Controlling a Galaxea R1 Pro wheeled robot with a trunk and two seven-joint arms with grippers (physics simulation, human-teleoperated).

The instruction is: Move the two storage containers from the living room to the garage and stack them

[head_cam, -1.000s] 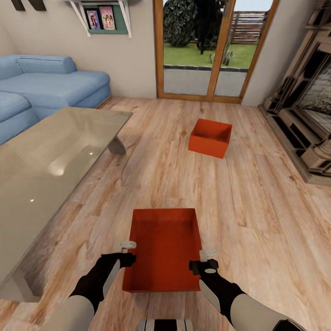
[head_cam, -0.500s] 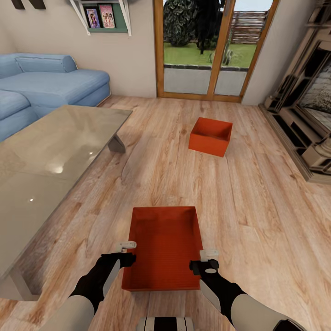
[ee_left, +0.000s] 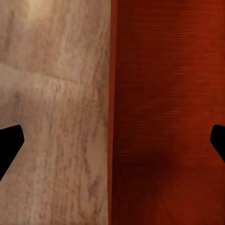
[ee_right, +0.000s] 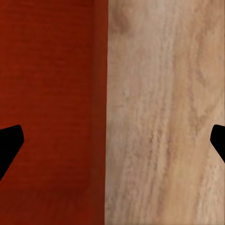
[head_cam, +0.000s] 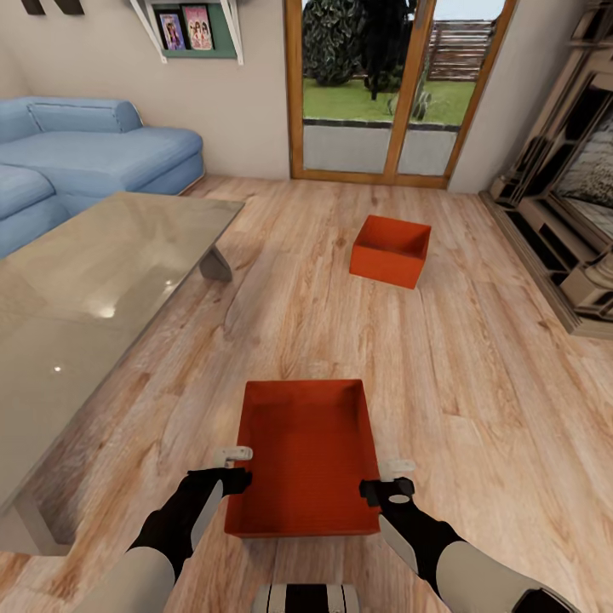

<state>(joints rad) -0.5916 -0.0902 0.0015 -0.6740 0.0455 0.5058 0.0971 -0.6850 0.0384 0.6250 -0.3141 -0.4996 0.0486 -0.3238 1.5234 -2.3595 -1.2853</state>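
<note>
I am in the living room. One red-orange storage container (head_cam: pixel 304 455) lies open-topped on the wood planks right in front of me. My left gripper (head_cam: pixel 232 466) is open over its left wall and my right gripper (head_cam: pixel 392 478) is open over its right wall. In the left wrist view the container (ee_left: pixel 164 93) has its wall running between the wide-apart black fingertips (ee_left: pixel 9 143) of the left gripper (ee_left: pixel 112 140). The right wrist view shows the same for the container (ee_right: pixel 47 84) and right gripper (ee_right: pixel 112 140). The second storage container (head_cam: pixel 390 249) sits farther off. The garage is out of view.
A glass coffee table (head_cam: pixel 94 289) stands close on the left, with a blue sofa (head_cam: pixel 94 157) behind it. A fireplace surround (head_cam: pixel 566 221) runs along the right. Wood-framed glass garden doors (head_cam: pixel 383 94) close the far wall. Bare plank floor (head_cam: pixel 477 400) lies between the containers.
The right gripper has shifted slightly outward to the right. The near container looks a little larger and the whole picture has shifted slightly. The left gripper holds its place.
</note>
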